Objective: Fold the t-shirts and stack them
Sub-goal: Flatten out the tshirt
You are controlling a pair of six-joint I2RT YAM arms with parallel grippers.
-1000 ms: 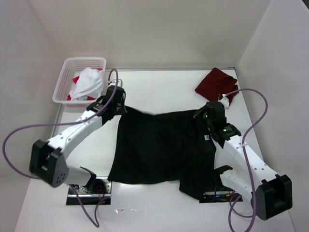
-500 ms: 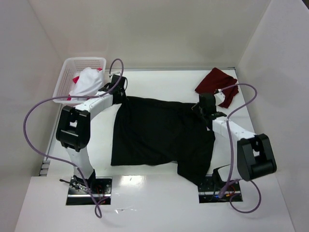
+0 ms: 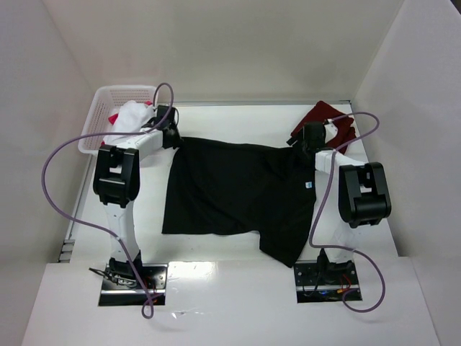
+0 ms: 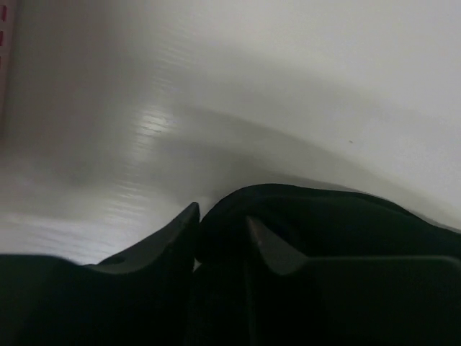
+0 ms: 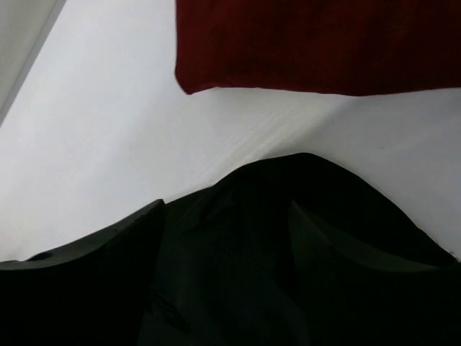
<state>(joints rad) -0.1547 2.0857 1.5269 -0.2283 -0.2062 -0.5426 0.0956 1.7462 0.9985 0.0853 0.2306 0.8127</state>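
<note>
A black t-shirt (image 3: 238,191) lies spread across the middle of the table, with a small white label (image 3: 307,185) near its right side. My left gripper (image 3: 171,137) is at its far left corner. In the left wrist view the left gripper (image 4: 222,215) has its jaws parted, and a fold of the black cloth (image 4: 324,216) bulges loosely between them. My right gripper (image 3: 308,137) is at the far right corner. The right gripper (image 5: 227,205) stands wide open over the black cloth (image 5: 310,180). A dark maroon t-shirt (image 3: 324,115) (image 5: 317,43) lies just beyond it.
A white lattice basket (image 3: 101,97) stands at the far left, holding a white shirt (image 3: 133,119) and a bit of red cloth (image 3: 114,119). White walls close in the back and both sides. Both arms stretch out along the shirt's sides.
Both arms have reached toward the far side and drawn the black shirt's far edge out flat. Both grippers were shut on its corners and have now opened.
</note>
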